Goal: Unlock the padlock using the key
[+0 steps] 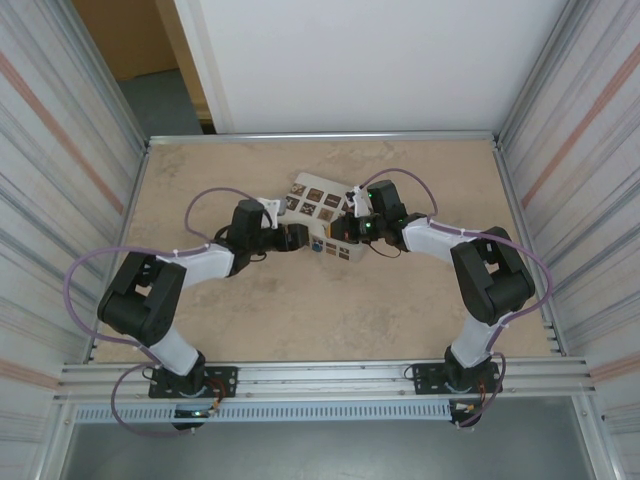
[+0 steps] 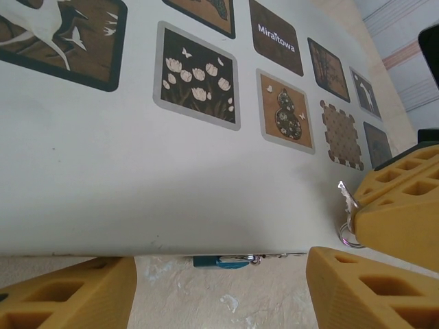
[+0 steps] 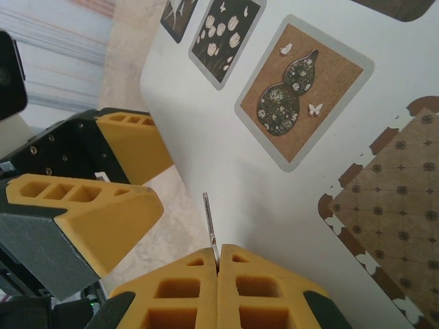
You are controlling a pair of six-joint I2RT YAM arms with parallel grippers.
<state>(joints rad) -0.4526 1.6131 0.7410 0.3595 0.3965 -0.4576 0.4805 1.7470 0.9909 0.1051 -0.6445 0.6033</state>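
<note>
At the 6 o'clock edge of the white box, seen from above, we find the padlock, a small blue speck hanging on the box's front. Our left gripper sits at 9 o'clock of it and our right gripper at about 2 o'clock. We judge the left to be the nearer.

From the left wrist, the padlock lies at 12 o'clock from the gap between that gripper's fingers, partly hidden by the box's edge. Its long axis runs 9 to 3 across the view, blue body toward 9, silvery part toward 3. The left jaws stand released, wide apart, touching nothing.

The right gripper is clenched on the key. In the right wrist view its thin blade sticks out toward 12 o'clock from the pinched tips. Its ring hangs at 3 o'clock of the padlock, apart from it.

We judge that the coming move turns on bringing the left gripper to the padlock to grip it. We cannot see the keyhole.
</note>
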